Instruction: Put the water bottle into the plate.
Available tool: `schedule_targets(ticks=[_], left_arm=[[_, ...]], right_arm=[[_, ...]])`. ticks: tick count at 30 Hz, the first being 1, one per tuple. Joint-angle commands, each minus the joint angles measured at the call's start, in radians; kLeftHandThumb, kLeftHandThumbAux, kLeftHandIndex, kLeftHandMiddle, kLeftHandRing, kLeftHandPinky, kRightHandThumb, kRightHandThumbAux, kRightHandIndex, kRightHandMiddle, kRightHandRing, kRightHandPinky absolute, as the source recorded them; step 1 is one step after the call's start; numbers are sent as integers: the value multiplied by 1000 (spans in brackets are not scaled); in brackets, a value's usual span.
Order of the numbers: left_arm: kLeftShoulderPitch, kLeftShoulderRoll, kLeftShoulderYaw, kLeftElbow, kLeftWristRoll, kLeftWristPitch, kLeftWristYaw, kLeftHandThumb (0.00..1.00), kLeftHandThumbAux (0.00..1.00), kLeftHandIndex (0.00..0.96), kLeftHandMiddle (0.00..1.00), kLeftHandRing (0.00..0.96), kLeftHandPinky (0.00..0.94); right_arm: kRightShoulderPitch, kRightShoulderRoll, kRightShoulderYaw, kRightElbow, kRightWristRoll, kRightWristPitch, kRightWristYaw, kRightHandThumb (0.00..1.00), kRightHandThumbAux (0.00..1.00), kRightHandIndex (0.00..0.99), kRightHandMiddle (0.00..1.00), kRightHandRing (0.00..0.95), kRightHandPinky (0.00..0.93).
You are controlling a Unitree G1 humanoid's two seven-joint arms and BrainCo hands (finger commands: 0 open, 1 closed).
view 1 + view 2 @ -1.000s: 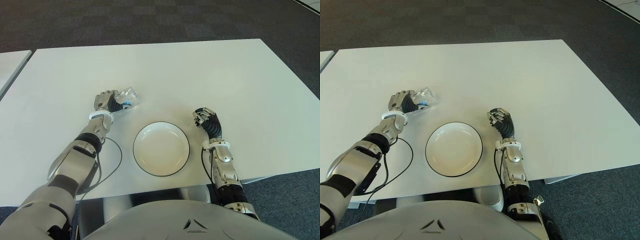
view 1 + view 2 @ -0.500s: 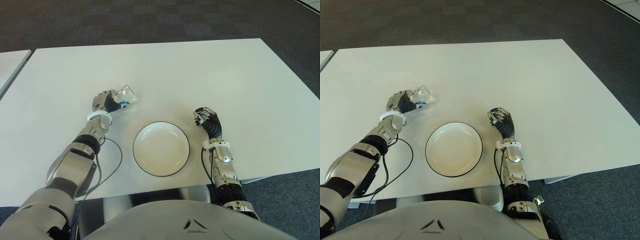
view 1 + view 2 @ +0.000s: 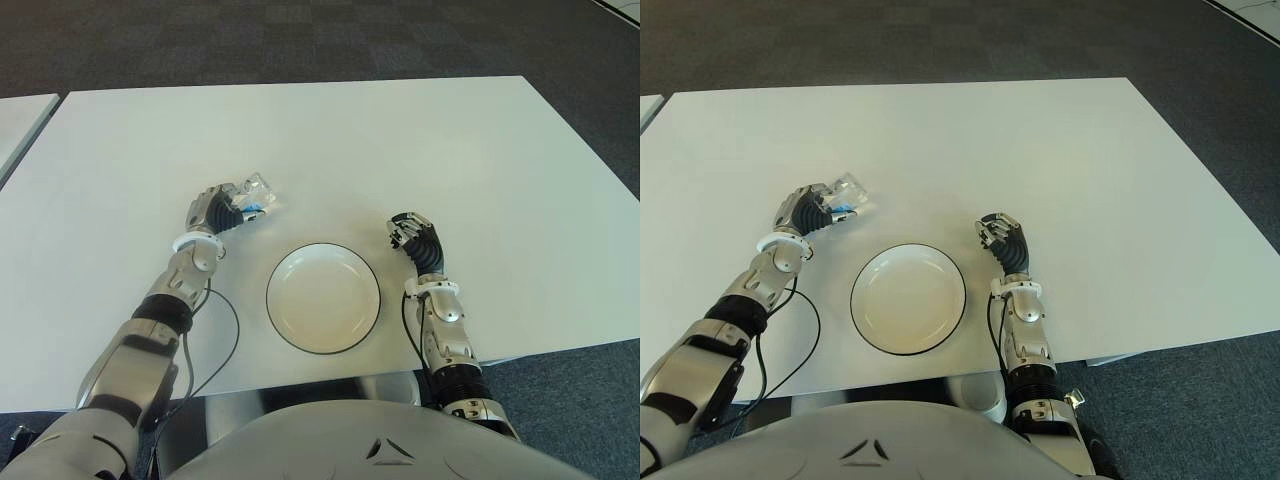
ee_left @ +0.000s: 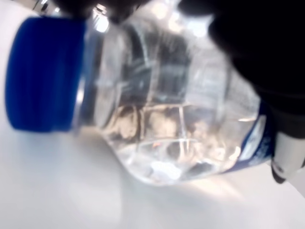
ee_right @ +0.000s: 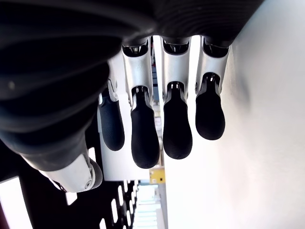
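Observation:
A clear water bottle [image 3: 254,197] with a blue cap [image 4: 45,74] and a blue label is held in my left hand [image 3: 220,209], whose fingers are curled around it, to the left of and beyond the plate. The bottle is tilted, just above the white table [image 3: 400,140]. The white plate [image 3: 322,297] with a dark rim lies empty near the table's front edge, between my two arms. My right hand [image 3: 412,236] shows to the right of the plate, its fingers [image 5: 145,143] loosely curled and holding nothing.
A black cable [image 3: 228,330] loops on the table beside my left forearm, just left of the plate. A second white table's edge [image 3: 20,120] shows at the far left. Dark carpet [image 3: 300,40] lies beyond the table.
My left hand has risen slightly and turned with the bottle still in it, and the bottle has tipped a little. The right hand has not moved.

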State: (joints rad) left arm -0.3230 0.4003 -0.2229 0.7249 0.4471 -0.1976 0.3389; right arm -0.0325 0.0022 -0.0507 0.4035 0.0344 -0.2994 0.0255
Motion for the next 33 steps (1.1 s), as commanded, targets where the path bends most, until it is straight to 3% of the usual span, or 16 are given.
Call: schedule_targets(ticks=[1,12,15,24,29,33], left_arm=[[61,22,45,-179,-13,-30,-3,850,671,394,525,828,744],[167,6,93,-432,-25,-30,-48,849,671,393,524,837,774],[227,-1,107,-584,-52,-40,-89,848,672,392,524,843,779],[352,-31,135,-856,-68,3,-170,848,672,392,527,859,805],[385,-54,143,-937,-56,20,-193,849,671,394,529,865,813],[400,-71,126,-972,-16,-7,-179,851,669,397,531,869,822]], right_arm=[[17,3,5,17,1,36,5,707,726,437,667,661,663],[20,0,3,17,3,23,12,707,726,437,665,661,673],[21,1,2,14,2,29,8,707,727,437,666,664,678],[24,-1,1,5,-1,46,0,708,726,437,666,667,674],[24,0,1,6,-3,46,-3,707,726,437,665,664,674],[24,-2,-1,9,1,39,0,708,726,437,665,666,678]])
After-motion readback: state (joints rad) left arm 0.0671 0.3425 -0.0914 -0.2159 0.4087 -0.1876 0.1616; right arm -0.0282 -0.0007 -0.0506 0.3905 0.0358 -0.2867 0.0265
